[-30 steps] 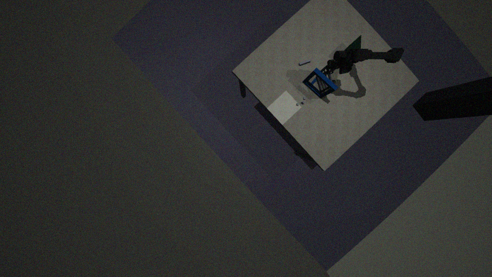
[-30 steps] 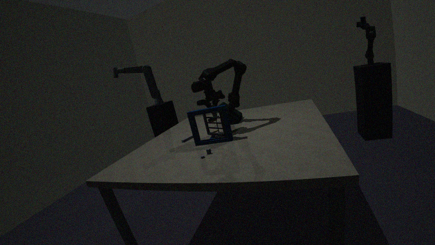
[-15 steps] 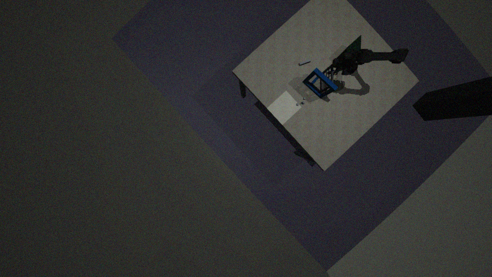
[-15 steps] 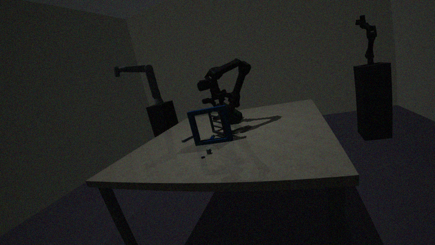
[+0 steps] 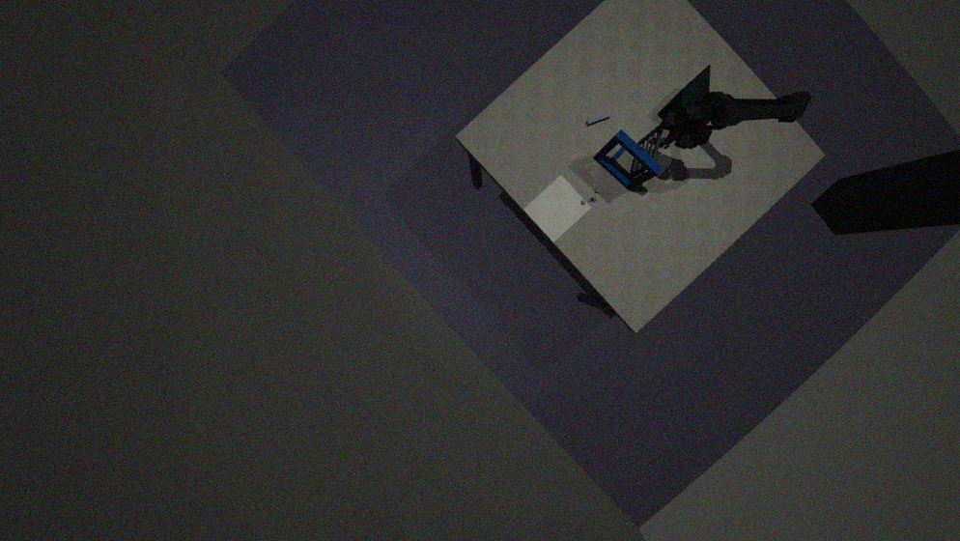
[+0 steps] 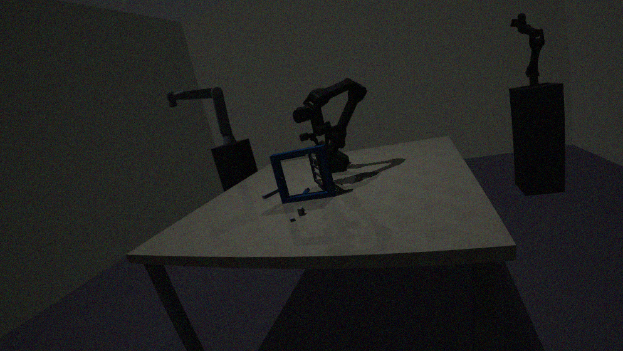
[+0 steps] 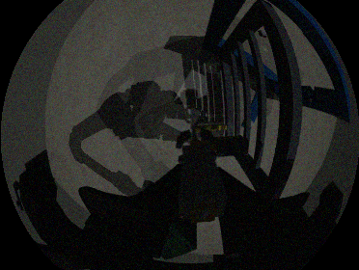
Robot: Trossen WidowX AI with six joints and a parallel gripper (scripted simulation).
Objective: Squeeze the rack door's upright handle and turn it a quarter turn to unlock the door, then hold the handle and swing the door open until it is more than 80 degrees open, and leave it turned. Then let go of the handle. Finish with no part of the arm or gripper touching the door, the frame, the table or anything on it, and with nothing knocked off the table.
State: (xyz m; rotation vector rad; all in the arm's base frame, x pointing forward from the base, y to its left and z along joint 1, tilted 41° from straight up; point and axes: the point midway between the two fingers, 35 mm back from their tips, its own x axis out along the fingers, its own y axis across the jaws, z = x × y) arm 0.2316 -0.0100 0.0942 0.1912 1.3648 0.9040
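The blue rack frame (image 5: 639,153) (image 6: 279,178) (image 7: 345,92) stands upright on the table (image 5: 725,228) (image 6: 392,226). Its dark slatted door (image 5: 650,143) (image 6: 312,167) (image 7: 262,96) is swung well out on the arm's side, at a steep angle to the frame; whether it is past 80 degrees I cannot tell. My gripper (image 5: 663,136) (image 7: 198,170) is at the door's free edge, shut on the upright handle, which is mostly hidden by the fingers. A small yellow part (image 7: 219,127) shows beside the fingertips. The handle's exact turn is too dark to read.
A thin bar (image 5: 598,121) (image 6: 270,194) lies beside the frame. Small dark pieces (image 5: 592,199) (image 6: 301,212) lie on the frame's far side from the arm, near a pale square (image 5: 558,208). A dark green panel (image 5: 694,90) shows beside the arm.
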